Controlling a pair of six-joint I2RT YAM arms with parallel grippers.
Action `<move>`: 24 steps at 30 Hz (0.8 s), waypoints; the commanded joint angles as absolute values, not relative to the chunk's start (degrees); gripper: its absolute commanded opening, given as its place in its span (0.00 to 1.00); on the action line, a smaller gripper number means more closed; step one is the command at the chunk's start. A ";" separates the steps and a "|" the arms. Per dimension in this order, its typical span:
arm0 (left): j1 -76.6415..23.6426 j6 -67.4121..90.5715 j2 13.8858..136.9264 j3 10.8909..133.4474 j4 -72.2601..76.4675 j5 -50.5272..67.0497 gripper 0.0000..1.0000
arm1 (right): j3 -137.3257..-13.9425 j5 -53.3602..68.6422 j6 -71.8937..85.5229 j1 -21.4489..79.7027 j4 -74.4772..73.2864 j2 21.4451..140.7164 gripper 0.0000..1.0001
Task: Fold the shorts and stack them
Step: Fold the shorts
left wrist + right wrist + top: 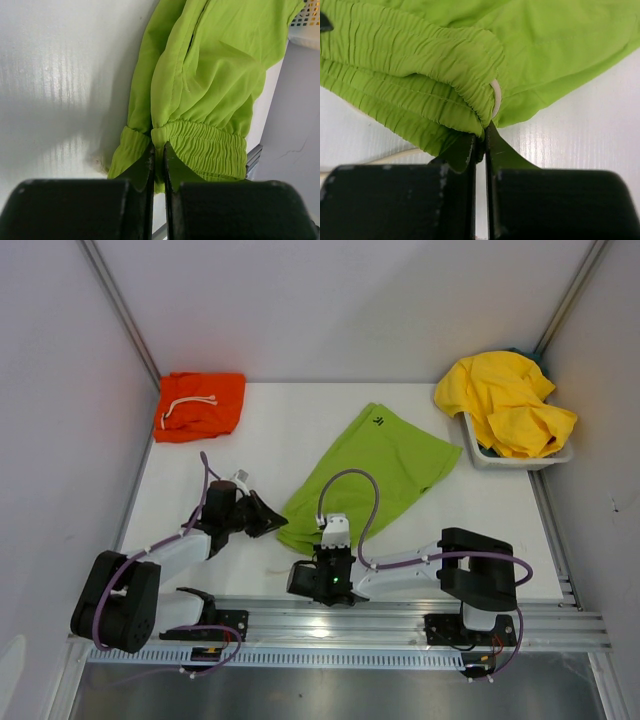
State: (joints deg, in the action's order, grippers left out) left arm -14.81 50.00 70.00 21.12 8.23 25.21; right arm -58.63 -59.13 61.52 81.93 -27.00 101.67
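From above: lime green shorts (375, 475) lie mid-table (300, 420), orange shorts (200, 405) at ten o'clock, yellow shorts (505, 400) heaped in the basket (480, 455) at two. Left gripper (270, 522) at their eight o'clock corner, right gripper (322, 545) at six. Left wrist: fingers (145, 165) pinched tight on the waistband (200, 145). Right wrist: fingers (500, 150) clamped on the waistband, beside the drawstring (496, 97).

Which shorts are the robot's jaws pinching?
The lime green shorts, in the middle of the table: both jaws are shut on their waistband. The orange shorts lie far left, the yellow ones fill the basket, both untouched.
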 commanded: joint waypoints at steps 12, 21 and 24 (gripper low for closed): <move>-17.40 51.42 69.09 21.88 10.37 24.52 0.25 | -51.94 -62.05 101.60 84.02 -42.62 101.51 0.00; -19.07 51.94 67.32 20.30 9.84 23.47 0.60 | -55.02 -64.33 105.47 86.39 -48.51 104.76 0.00; -20.21 52.56 69.69 20.21 11.07 23.73 0.63 | -55.11 -65.04 105.21 86.75 -48.25 104.77 0.00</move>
